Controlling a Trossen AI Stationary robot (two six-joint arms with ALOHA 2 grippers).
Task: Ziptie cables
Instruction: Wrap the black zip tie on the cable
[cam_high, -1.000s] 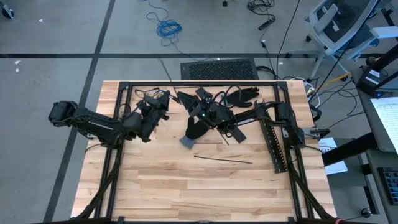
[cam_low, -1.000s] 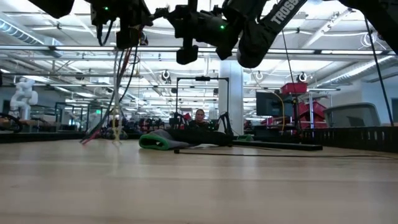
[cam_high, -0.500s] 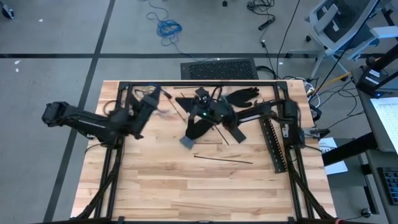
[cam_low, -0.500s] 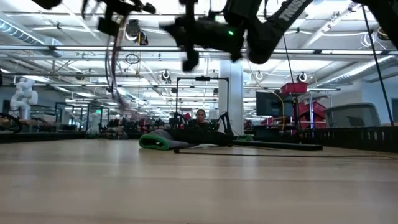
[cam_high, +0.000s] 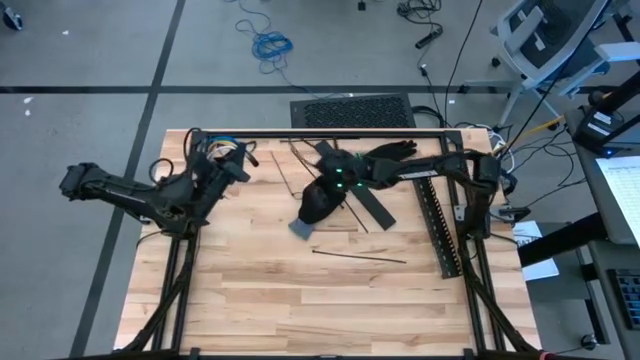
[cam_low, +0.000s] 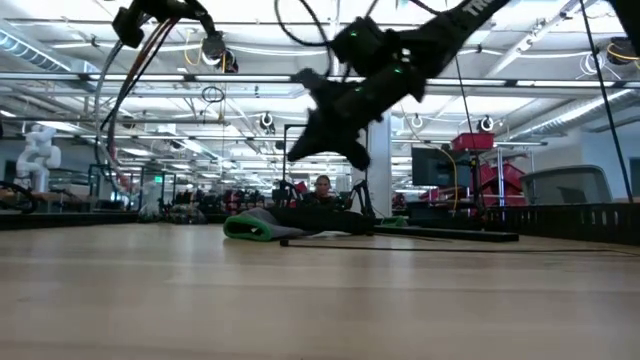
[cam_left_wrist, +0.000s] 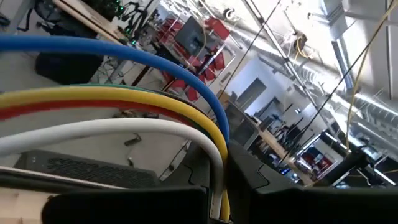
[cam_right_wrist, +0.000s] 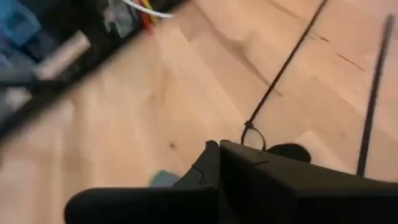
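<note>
L gripper (cam_high: 222, 168) sits at the table's far-left corner, fingers clenched on the cables (cam_high: 226, 150). In the left wrist view the blue, yellow, red and white wires (cam_left_wrist: 155, 118) arch out from between the dark fingers and curve away, so the grip is near one end of the bundle, and the rest loops free. In the low view the same wires (cam_low: 135, 80) hang in a long bow from the gripper (cam_low: 135, 22) held high, well clear of the tabletop (cam_low: 320, 300).

R gripper (cam_high: 318, 205) is near the table's middle, over the dark glove (cam_high: 318, 200), fingers pinched shut. In the right wrist view a thin black ziptie (cam_right_wrist: 283, 71) runs away from the fingertips across the wood, its small loop (cam_right_wrist: 252, 134) just beside them; not held, it lies on the table below the empty fingers.

Key relation: the cables lie to the robot's left of the R gripper and toward the far edge, apart from it. The bundle's long axis droops down from the L gripper, and the ziptie's axis runs roughly across that. L arm owns the cables; R arm is nearer the ziptie. To wrap, I'd judge the R arm must carry the tie over toward the hanging loop and cross it.

A second black ziptie (cam_high: 358, 256) lies loose nearer the front, and the black slotted strip (cam_high: 440, 232) lies along the right side.
</note>
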